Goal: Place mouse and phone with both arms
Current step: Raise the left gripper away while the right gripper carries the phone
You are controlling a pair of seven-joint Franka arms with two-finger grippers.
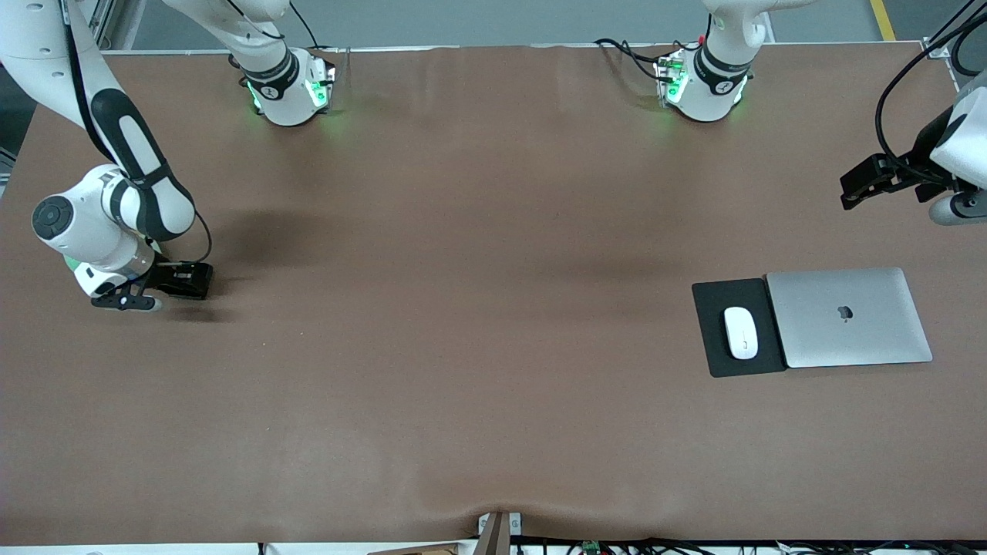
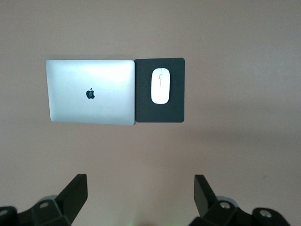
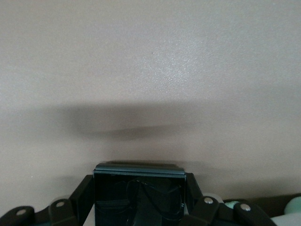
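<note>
Already parked: mouse [image 1: 740,332] on black pad [image 1: 713,301] beside laptop [image 1: 848,316]. Left gripper [image 2: 139,197] gaping wide, empty, above. Phone [image 3: 138,197] pinched in right gripper [image 1: 181,280], low over table [image 1: 463,308]. Risk: glossy slab slipping, dropped askew.

Brown table [image 1: 463,324], smooth, grey floor [image 1: 493,19] above, soft even light
</note>
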